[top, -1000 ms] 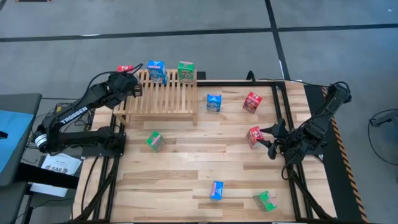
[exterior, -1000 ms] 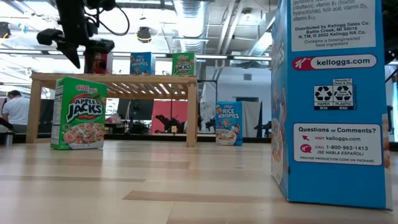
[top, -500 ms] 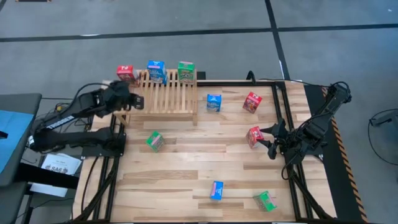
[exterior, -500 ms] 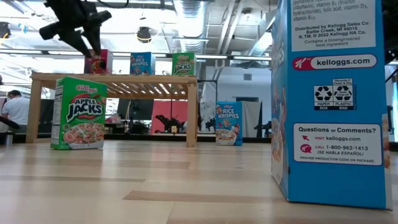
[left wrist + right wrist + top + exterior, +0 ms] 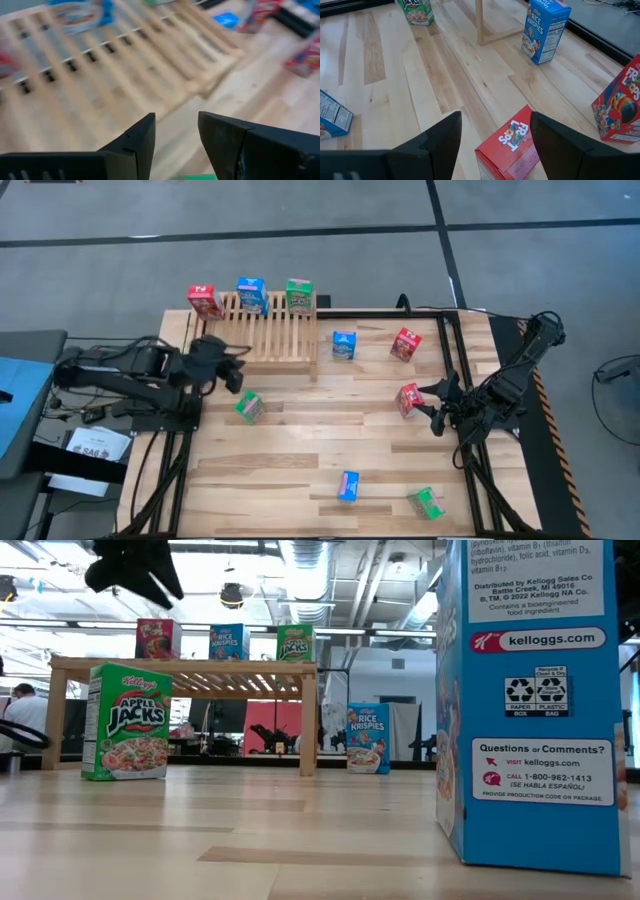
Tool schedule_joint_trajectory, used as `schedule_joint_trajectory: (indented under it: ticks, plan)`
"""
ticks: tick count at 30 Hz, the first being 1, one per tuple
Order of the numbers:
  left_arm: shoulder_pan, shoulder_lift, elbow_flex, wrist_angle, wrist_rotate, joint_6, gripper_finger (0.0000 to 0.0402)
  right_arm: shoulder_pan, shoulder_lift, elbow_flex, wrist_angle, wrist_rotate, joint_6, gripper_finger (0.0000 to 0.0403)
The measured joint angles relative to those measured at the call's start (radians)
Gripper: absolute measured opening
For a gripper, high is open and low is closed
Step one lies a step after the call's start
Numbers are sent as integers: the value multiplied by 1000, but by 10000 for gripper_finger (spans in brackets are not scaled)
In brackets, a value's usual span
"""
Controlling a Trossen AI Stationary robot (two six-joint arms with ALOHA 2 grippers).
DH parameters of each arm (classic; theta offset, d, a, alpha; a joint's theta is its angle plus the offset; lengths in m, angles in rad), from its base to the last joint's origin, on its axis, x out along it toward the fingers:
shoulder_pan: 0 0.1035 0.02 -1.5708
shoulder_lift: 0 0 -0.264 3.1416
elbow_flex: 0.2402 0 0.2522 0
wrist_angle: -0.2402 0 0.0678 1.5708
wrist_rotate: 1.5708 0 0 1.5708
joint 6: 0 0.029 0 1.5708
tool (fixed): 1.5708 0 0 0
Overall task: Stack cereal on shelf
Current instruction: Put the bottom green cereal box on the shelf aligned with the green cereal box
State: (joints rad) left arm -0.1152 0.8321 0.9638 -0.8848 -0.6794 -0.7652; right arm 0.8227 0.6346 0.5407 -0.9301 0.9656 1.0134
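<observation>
The slatted wooden shelf (image 5: 265, 330) stands at the table's far left. A red (image 5: 204, 300), a blue (image 5: 251, 295) and a green cereal box (image 5: 298, 294) stand upright on its far edge. Other cereal boxes rest on the table: green (image 5: 249, 406), blue (image 5: 344, 345), red (image 5: 405, 344), red (image 5: 409, 399), blue (image 5: 348, 485), green (image 5: 428, 502). My left gripper (image 5: 237, 370) hovers off the shelf's near left corner, above the green box, narrowly open and holding nothing (image 5: 176, 130). My right gripper (image 5: 437, 405) waits open just right of the red box (image 5: 510, 145).
In the low view the blue box (image 5: 535, 700) stands close to the camera and hides the table's right part. Dark frame rails (image 5: 452, 350) run along the table's right side. Bare planks (image 5: 300, 440) lie at the table's middle.
My left gripper has drawn away from the red box at the shelf's far left corner. It has swung toward the table's near edge and to the right, turning as it went, and now hovers off the shelf's near left corner. The red box stays standing on the shelf.
</observation>
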Motion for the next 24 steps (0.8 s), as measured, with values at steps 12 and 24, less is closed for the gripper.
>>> schedule_joint_trajectory:
  ticks: [12,24]
  plan:
    - [-215,104,0,137,-48,-6,138,0,0,0,0,0,0,261]
    - [-310,229,0,334,-22,21,138,0,0,0,0,0,0,261]
